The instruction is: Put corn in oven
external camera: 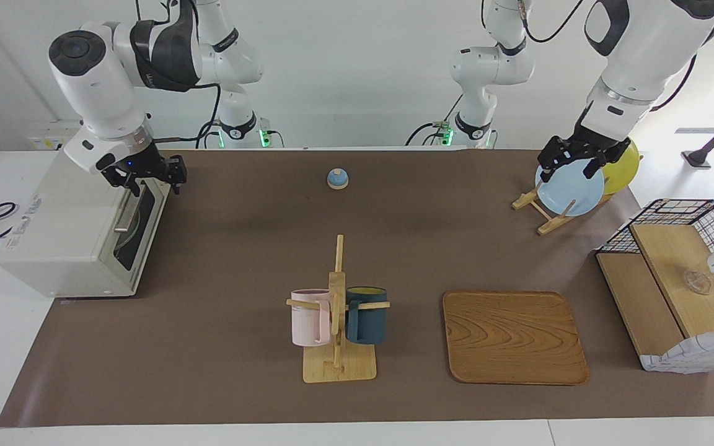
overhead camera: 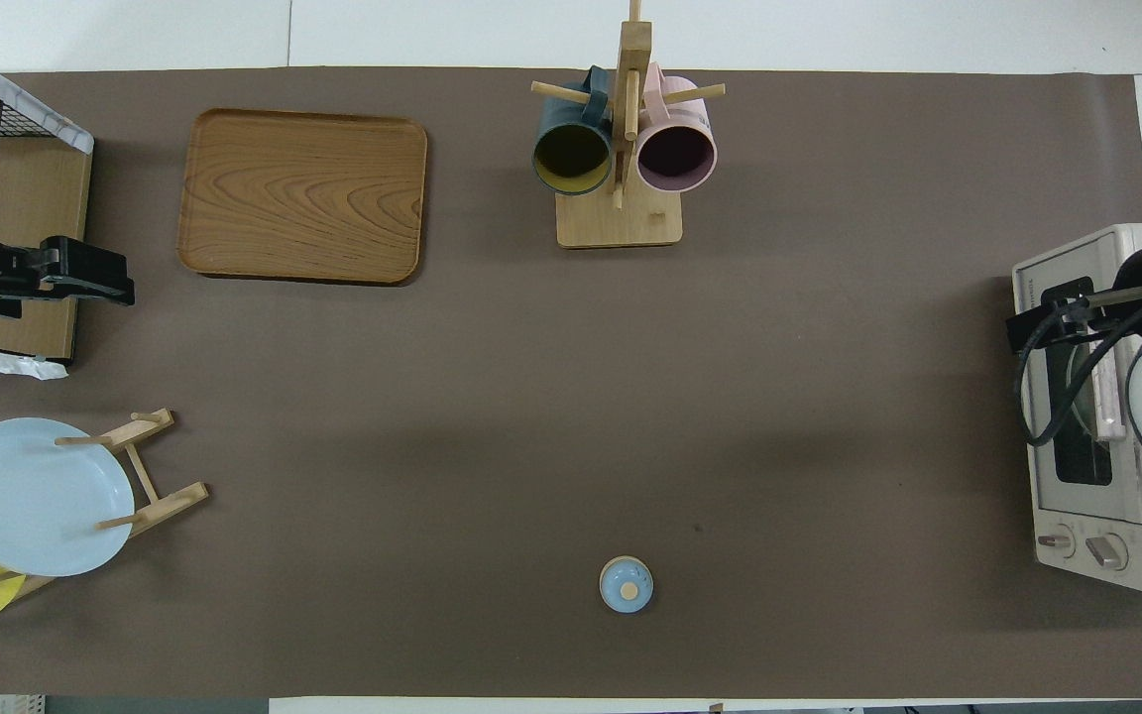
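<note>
I am holding the right gripper [external camera: 154,179] at the top edge of the toaster oven [external camera: 66,248], just above the door's metal bar handle [external camera: 126,217]. Its fingers are looking spread apart to me and are gripping nothing. The door is sitting upright against the oven's front, shut or nearly so.

I am not finding the corn in either view: not on the table, not in a gripper. The glass window is showing nothing I can make out, so I cannot tell where the cob lies relative to the claw.

I am judging the step to be work on the door. To do it well, I am planning to centre the fingers across the bar and follow the hinge's arc without dragging the oven.

The left gripper [external camera: 571,166] is waiting by the wooden shelf unit.
</note>
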Controlling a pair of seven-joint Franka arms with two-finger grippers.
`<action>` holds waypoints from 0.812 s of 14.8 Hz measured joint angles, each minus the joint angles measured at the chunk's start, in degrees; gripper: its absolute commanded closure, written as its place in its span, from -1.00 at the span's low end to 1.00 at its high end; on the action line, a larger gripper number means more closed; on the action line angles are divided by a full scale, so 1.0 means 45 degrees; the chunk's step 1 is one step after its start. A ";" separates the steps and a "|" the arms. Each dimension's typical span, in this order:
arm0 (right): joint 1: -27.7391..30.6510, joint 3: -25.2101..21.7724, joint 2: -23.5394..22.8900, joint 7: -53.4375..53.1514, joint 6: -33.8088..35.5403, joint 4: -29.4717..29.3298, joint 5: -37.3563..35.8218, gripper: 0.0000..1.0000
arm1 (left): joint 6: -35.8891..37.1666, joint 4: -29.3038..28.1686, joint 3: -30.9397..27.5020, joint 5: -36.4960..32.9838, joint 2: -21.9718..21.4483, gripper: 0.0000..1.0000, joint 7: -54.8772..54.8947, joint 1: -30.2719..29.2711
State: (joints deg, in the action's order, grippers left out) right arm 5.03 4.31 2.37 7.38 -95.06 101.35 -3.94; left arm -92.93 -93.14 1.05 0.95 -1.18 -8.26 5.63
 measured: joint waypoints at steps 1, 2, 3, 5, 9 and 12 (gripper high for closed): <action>-0.0001 0.0001 -0.0001 -0.0013 0.0092 -0.0057 0.0132 -1.00 | 0.0000 0.0000 0.0000 0.0000 0.0000 -1.00 0.0000 0.0000; 0.0000 0.0000 -0.0002 -0.0025 0.0177 -0.0125 0.0167 -1.00 | 0.0000 0.0000 0.0000 0.0000 0.0000 -1.00 0.0000 0.0000; 0.0000 0.0000 -0.0002 -0.0029 0.0281 -0.0226 0.0176 -1.00 | 0.0000 0.0000 0.0000 0.0000 0.0000 -1.00 0.0000 0.0000; 0.0014 -0.0012 0.0000 -0.0032 0.0539 -0.0479 0.0195 -1.00 | 0.0000 0.0000 0.0006 0.0000 0.0000 -1.00 0.0000 0.0000; -0.0191 -0.0328 0.0002 -0.0040 0.0850 -0.0757 0.0206 -1.00 | 0.0000 0.0000 0.0009 0.0000 0.0000 -1.00 0.0000 0.0000; -0.0924 -0.1335 0.0004 -0.0104 0.0871 -0.0825 0.0218 -1.00 | 0.0000 0.0000 0.0009 0.0000 0.0000 -1.00 0.0000 0.0000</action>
State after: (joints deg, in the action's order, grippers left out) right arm 0.88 -1.70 2.39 6.92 -91.14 97.64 -2.96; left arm -92.93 -93.14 1.10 0.95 -1.18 -8.26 5.63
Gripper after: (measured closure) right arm 0.000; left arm 0.000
